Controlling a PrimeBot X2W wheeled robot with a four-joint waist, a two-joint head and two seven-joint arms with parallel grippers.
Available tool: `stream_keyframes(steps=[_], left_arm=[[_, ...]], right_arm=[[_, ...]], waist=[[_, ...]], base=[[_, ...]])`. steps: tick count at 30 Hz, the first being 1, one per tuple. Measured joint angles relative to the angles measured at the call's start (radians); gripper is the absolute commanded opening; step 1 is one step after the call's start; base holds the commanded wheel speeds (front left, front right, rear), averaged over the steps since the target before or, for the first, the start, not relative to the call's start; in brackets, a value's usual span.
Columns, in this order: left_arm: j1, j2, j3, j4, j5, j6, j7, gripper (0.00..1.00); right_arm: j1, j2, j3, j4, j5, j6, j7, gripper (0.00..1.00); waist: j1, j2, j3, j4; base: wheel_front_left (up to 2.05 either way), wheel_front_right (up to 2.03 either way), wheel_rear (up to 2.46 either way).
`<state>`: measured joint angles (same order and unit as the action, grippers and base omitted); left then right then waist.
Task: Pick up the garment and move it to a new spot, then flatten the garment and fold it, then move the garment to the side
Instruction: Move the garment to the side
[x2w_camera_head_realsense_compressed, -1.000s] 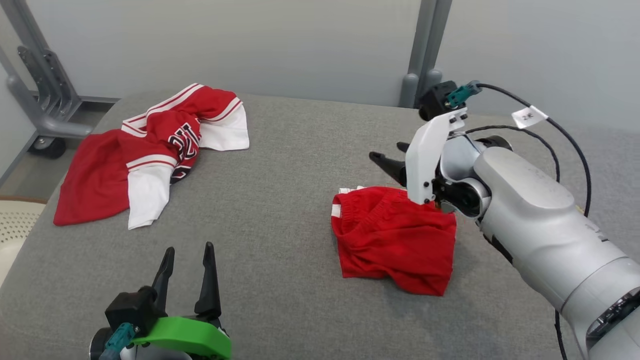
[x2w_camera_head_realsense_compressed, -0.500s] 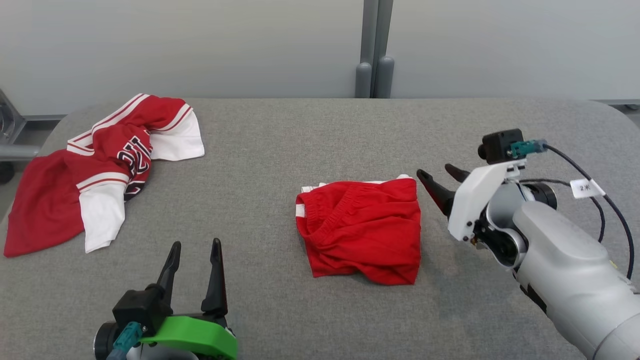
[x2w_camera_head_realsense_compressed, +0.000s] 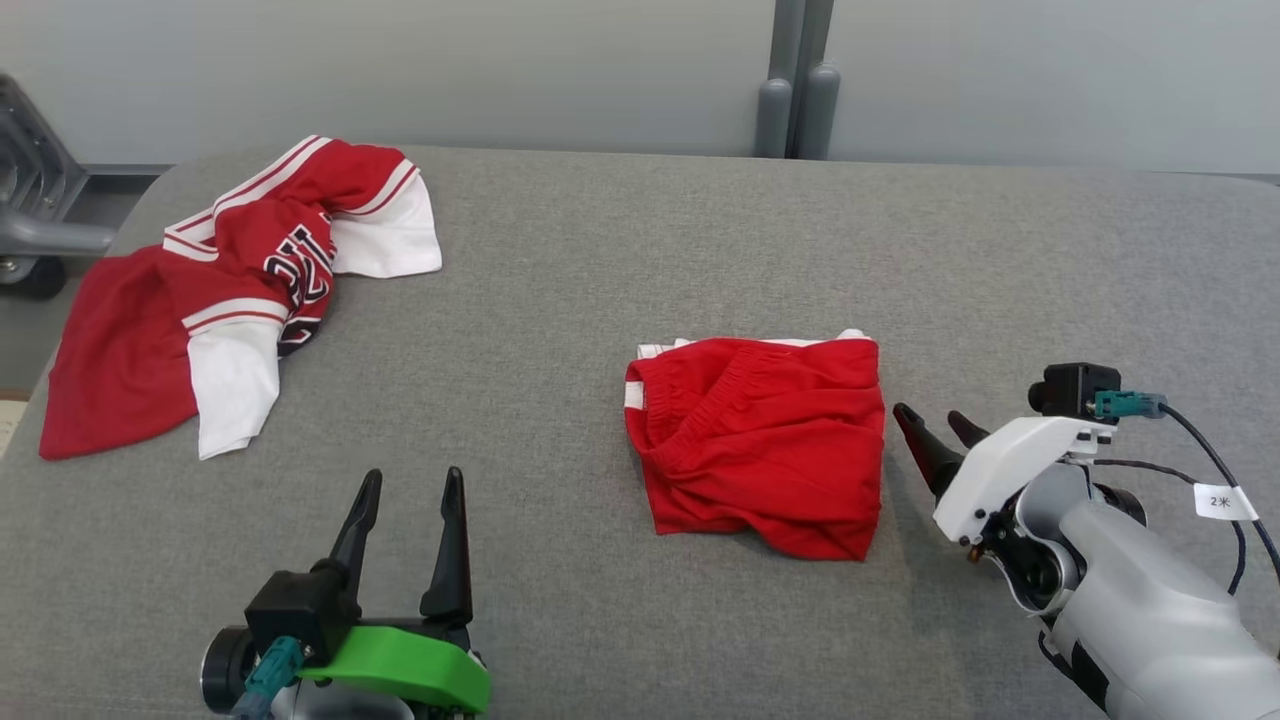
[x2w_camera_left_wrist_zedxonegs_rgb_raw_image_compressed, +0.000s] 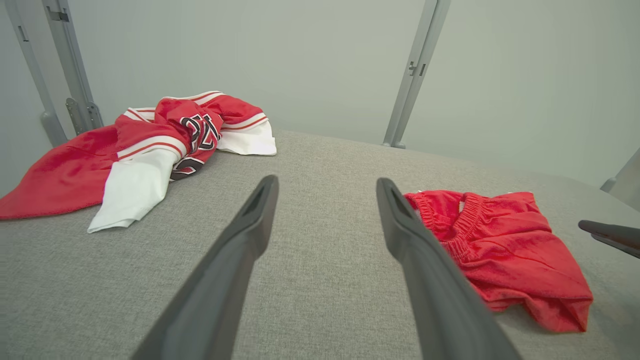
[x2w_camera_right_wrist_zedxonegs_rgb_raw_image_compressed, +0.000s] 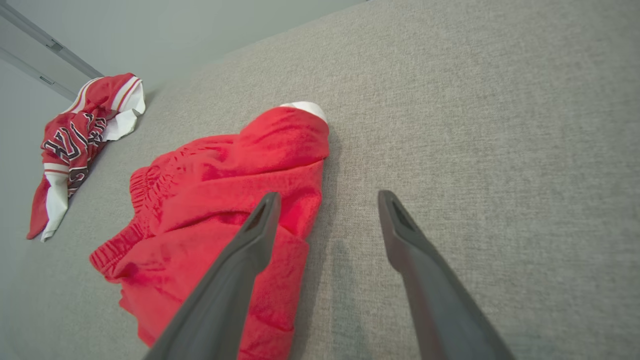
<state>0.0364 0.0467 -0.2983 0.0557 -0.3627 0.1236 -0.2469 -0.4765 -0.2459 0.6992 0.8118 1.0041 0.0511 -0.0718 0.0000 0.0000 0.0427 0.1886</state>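
Right pincer gapes empty beside the folded red shorts.

The shorts lay near the middle of the table, and the jersey lay well apart at its far left corner. The left gripper was before the shorts and to their left; the right gripper was just beside their right edge.

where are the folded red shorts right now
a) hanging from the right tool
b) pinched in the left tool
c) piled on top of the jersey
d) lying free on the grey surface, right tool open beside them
D: the folded red shorts lie flat on the grey fabric surface, and the right tool sits just off their right edge with its fingers spread, gripping nothing.
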Motion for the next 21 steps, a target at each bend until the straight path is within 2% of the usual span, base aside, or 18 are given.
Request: stream_keyframes(steps=[8, 16, 17, 18, 19, 21], left_arm=[[-0.019, 0.0, -0.005, 0.001, 0.005, 0.0, 0.009, 1.0], [-0.019, 0.0, 0.003, 0.008, 0.007, 0.0, 0.009, 1.0], [-0.019, 0.0, 0.008, 0.007, 0.007, 0.0, 0.009, 1.0], [-0.019, 0.0, 0.011, 0.007, 0.007, 0.0, 0.009, 1.0], [-0.019, 0.0, 0.013, 0.007, 0.007, 0.0, 0.009, 1.0], [-0.019, 0.0, 0.015, 0.007, 0.007, 0.0, 0.009, 1.0]], right_arm=[[0.018, 0.03, -0.057, 0.052, 0.086, 0.002, -0.007, 1.0], [0.02, 0.072, -0.077, 0.097, 0.144, 0.019, 0.03, 1.0], [0.02, 0.075, -0.077, 0.099, 0.146, 0.02, 0.035, 0.78], [0.02, 0.079, -0.079, 0.1, 0.149, 0.023, 0.035, 0.43], [0.019, 0.082, -0.081, 0.101, 0.15, 0.027, 0.034, 0.36], [0.018, 0.083, -0.081, 0.105, 0.148, 0.028, 0.031, 0.12]], waist=[[0.0, 0.0, 0.021, 0.067], [0.0, 0.0, 0.025, 0.122], [0.0, 0.0, 0.024, 0.125], [0.0, 0.0, 0.023, 0.128], [0.0, 0.0, 0.022, 0.129], [0.0, 0.0, 0.02, 0.13]], base=[[0.0, 0.0, 0.0], [0.0, 0.0, 0.0], [0.0, 0.0, 0.0], [0.0, 0.0, 0.0], [0.0, 0.0, 0.0], [0.0, 0.0, 0.0]])
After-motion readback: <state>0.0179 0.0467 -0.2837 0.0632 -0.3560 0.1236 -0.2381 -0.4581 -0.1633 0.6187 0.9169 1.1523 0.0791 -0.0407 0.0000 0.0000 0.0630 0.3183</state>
